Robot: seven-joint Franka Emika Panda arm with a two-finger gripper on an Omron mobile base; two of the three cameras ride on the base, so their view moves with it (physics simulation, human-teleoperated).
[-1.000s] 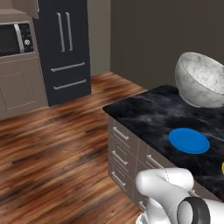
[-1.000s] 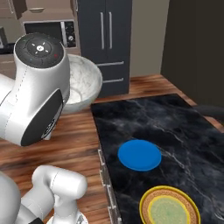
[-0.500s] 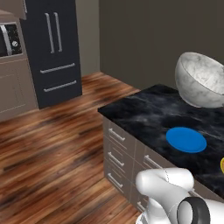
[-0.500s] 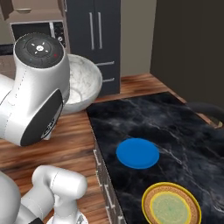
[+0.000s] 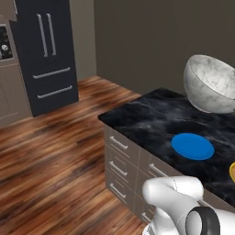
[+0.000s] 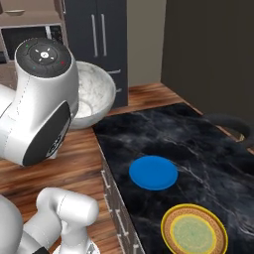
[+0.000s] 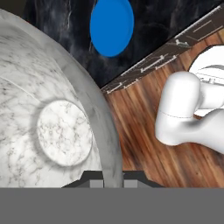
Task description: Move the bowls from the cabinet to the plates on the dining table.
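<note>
Above the near edge of the table [image 6: 208, 149]: marbled bowl [image 5: 212, 85] held aloft, tilted, clear of the marble top. End effector [image 7: 113, 183] pinches the bowl's rim, a finger on each side of the wall. Blue plate [image 6: 153, 172] lies flat on the table, below and beside the bowl. Yellow-rimmed plate [image 6: 194, 233] sits near it, closer to the robot. Dark fridge [image 5: 45, 55] stands across the wood floor [image 5: 50, 160].
</note>
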